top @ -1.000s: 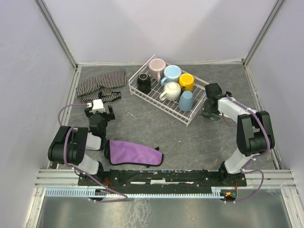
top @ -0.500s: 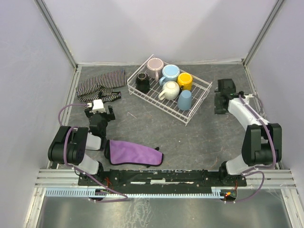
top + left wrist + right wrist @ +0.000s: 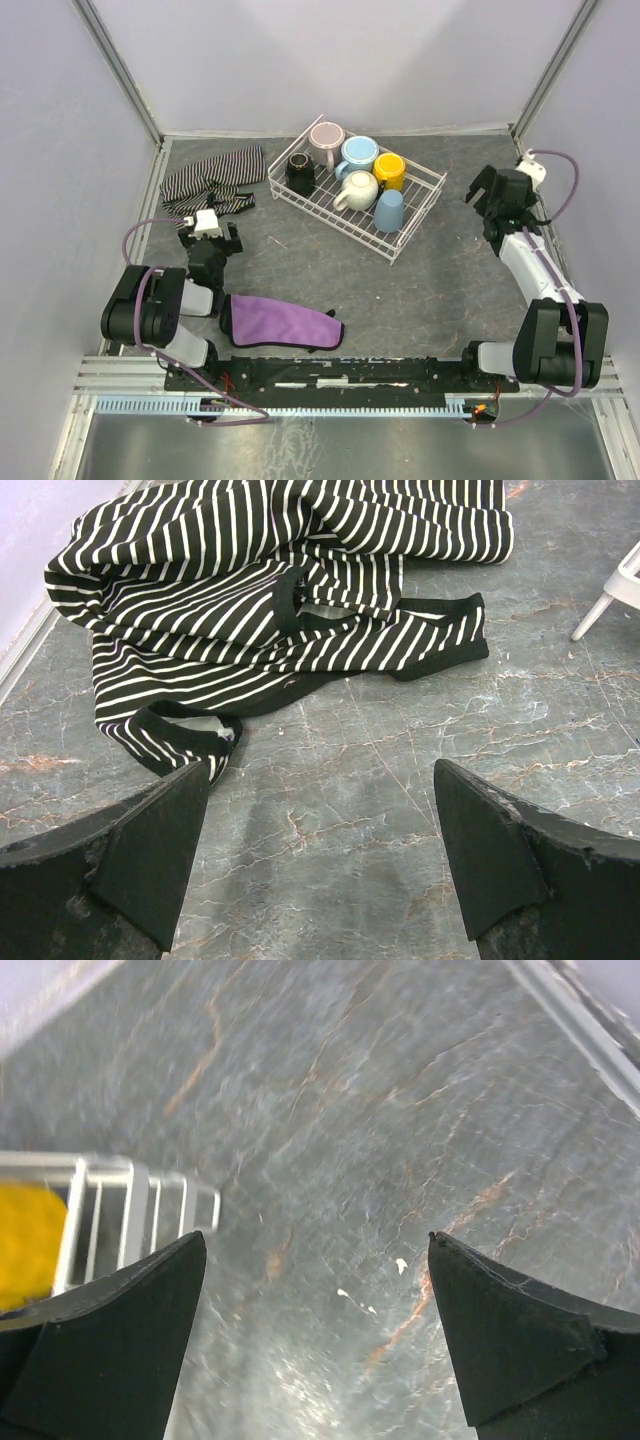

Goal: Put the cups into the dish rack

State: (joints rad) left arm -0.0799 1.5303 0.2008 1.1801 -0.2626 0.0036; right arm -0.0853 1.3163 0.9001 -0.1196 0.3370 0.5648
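White dish rack (image 3: 420, 212) with six cups (image 3: 358, 190)

dish rack (image 3: 335, 215): white wire, skewed | cups (image 3: 360, 190): six, all inside

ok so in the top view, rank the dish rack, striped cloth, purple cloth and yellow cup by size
1. dish rack, clearly largest
2. striped cloth and purple cloth, too alike in spread to rank
3. yellow cup, smallest

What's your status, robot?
Left hand open, empty. Right hand open, empty. All six cups in the dish rack. Striped cloth, purple cloth lie apart from it.
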